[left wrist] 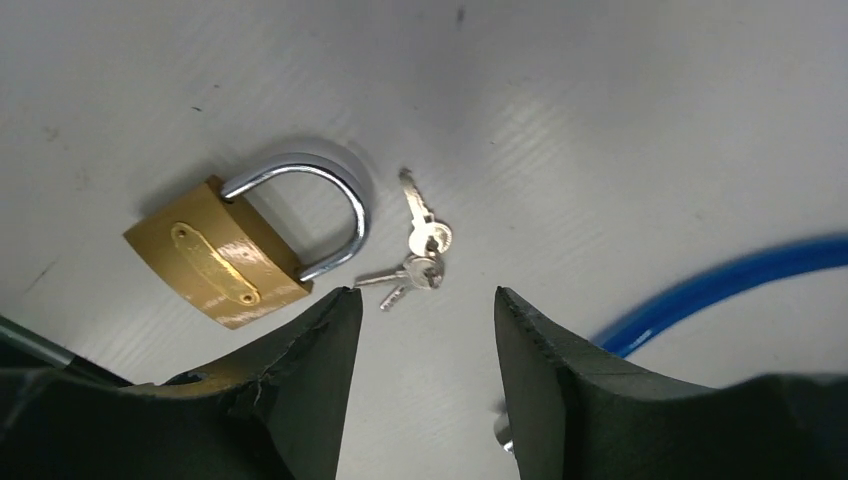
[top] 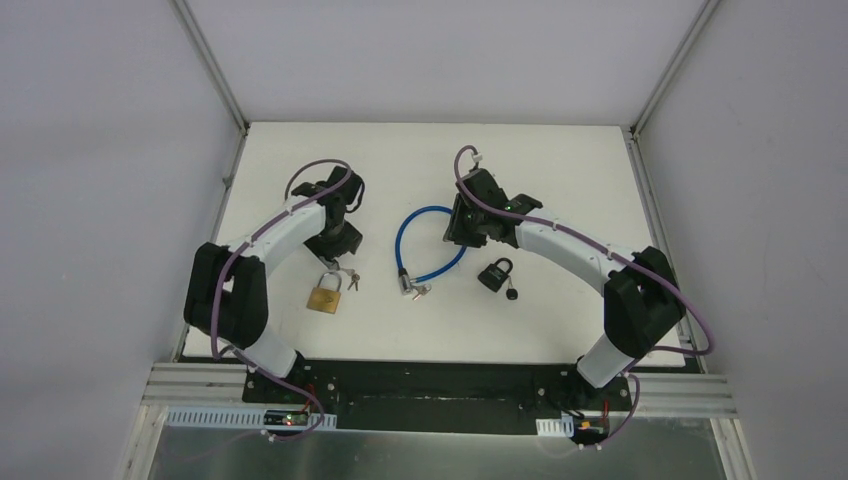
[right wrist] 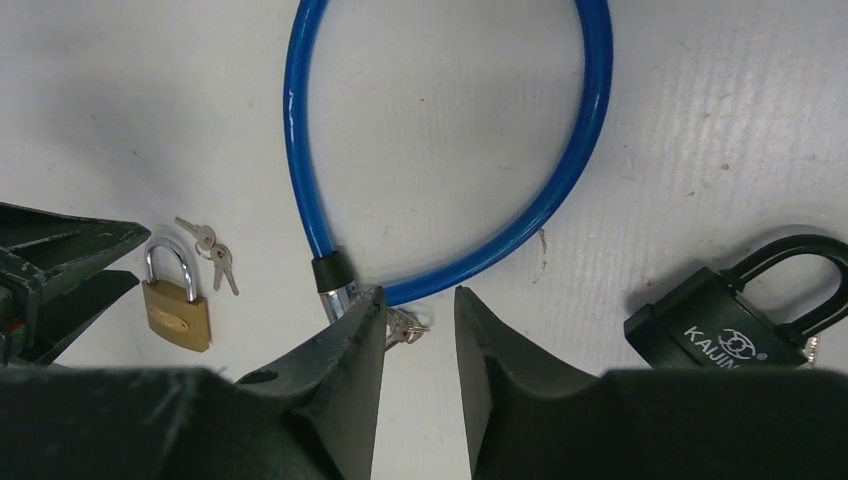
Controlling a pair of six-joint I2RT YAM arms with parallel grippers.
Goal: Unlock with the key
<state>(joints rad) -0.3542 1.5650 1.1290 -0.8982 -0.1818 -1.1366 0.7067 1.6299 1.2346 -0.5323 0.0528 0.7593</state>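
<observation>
Since both arms hang low over the white table (top: pixel 560 330), each wrist view looks straight down on a lock and its keys. The left gripper (left wrist: pixel 425 295) has its jaws apart with nothing between them. It is centred just below the small keys (left wrist: pixel 420 255) that lie beside the shackle of the brass padlock (left wrist: pixel 215 262), left of centre in that view. That placement suggests a key pickup is intended.

The right gripper (right wrist: pixel 418 295) is likewise parted and empty, with a narrower gap. It sits over the right side of the loop of the blue cable lock (right wrist: pixel 296 110). The black padlock (right wrist: pixel 710 330) lies untouched at the lower right. All three locks appear fastened; unlocking has not begun.
</observation>
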